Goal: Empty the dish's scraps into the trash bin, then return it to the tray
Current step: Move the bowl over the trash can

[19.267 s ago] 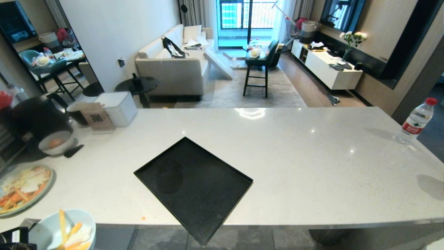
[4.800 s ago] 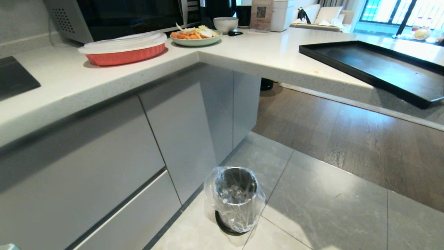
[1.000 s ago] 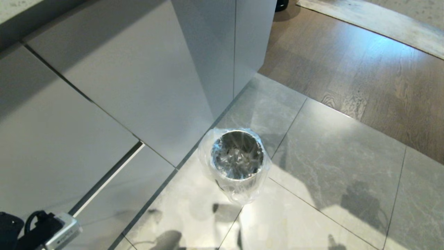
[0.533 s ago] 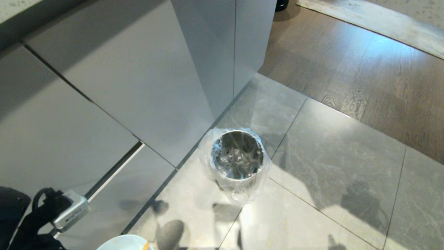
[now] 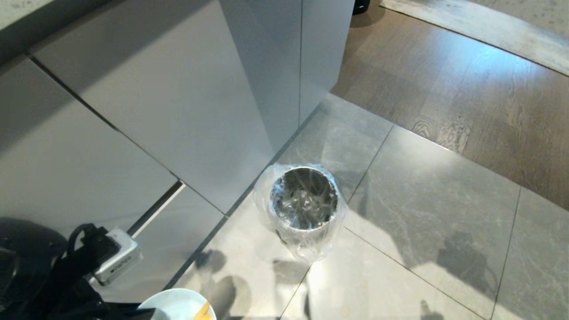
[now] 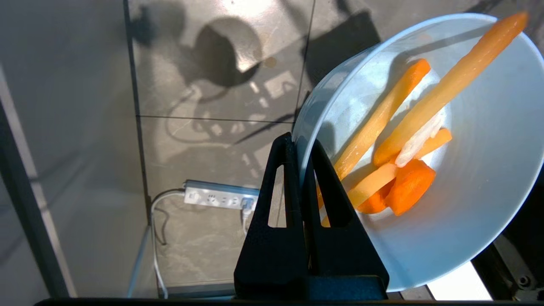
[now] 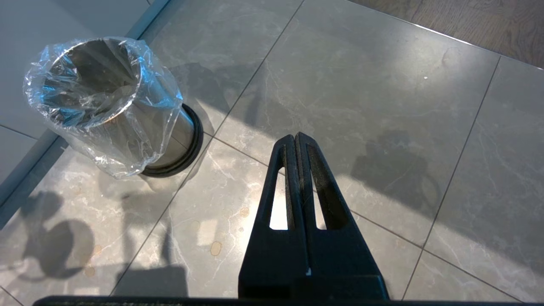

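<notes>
The dish [image 6: 467,221], a pale blue-white bowl, is clamped by its rim in my left gripper [image 6: 299,142], which is shut on it. Orange and yellow scraps [image 6: 408,127] lie inside it. In the head view the dish [image 5: 173,306] pokes up at the lower left edge, well short of the trash bin [image 5: 304,205], a shiny metal cylinder with a clear liner standing on the floor tiles. The right wrist view shows the trash bin [image 7: 106,106] off to one side of my right gripper [image 7: 295,137], which is shut and empty above the tiles. The tray is out of view.
Grey cabinet fronts [image 5: 155,111] rise directly behind the bin. A white power strip [image 6: 221,197] with a cable lies on the floor beneath the dish. Wood flooring [image 5: 466,102] begins beyond the tiles at the right.
My left arm has moved further into the head view from the lower left, bringing the dish to the right, toward the bin. The bin and the right gripper have stayed put.
</notes>
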{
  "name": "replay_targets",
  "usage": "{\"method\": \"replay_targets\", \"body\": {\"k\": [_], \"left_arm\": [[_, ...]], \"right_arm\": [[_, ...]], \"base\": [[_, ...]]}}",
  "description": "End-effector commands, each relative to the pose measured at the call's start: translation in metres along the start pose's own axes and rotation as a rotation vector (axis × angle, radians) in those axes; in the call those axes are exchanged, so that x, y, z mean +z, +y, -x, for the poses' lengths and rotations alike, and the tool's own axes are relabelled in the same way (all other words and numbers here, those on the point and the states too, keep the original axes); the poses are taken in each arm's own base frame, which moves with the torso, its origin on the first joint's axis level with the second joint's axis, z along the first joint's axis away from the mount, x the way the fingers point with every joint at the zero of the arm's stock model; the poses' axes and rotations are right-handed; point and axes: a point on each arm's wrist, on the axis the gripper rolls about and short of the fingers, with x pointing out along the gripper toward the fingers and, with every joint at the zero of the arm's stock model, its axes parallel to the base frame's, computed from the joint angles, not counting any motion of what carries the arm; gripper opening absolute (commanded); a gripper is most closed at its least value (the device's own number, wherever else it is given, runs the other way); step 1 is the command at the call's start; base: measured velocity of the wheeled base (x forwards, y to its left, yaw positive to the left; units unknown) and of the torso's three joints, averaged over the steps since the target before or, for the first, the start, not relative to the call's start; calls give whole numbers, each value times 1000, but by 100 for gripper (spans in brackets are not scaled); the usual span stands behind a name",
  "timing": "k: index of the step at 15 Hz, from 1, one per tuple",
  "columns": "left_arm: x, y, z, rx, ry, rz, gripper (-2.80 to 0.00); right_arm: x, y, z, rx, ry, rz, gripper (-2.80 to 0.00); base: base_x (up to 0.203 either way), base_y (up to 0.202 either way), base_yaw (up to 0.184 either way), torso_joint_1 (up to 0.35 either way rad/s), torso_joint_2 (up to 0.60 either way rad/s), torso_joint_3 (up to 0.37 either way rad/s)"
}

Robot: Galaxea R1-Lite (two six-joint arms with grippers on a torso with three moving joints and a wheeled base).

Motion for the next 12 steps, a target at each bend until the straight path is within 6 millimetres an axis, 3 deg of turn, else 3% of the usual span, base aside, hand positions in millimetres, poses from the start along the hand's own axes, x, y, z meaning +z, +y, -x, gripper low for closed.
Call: {"method": "replay_targets", "body": {"k": [1, 5, 12], "left_arm": [[4, 0, -6, 38, 24, -5, -280], [21, -1, -28, 67, -41, 7, -280], [21, 8, -40, 129, 7, 47, -280]], "right_arm": [[0, 0, 0, 0, -1, -1, -280], [0, 0, 0, 0, -1, -1, -280], [0, 0, 0, 0, 0, -1, -280]], "base": [[0, 0, 0, 0, 0, 0], [0, 0, 0, 0, 0, 0], [0, 0, 0, 0, 0, 0]]}}
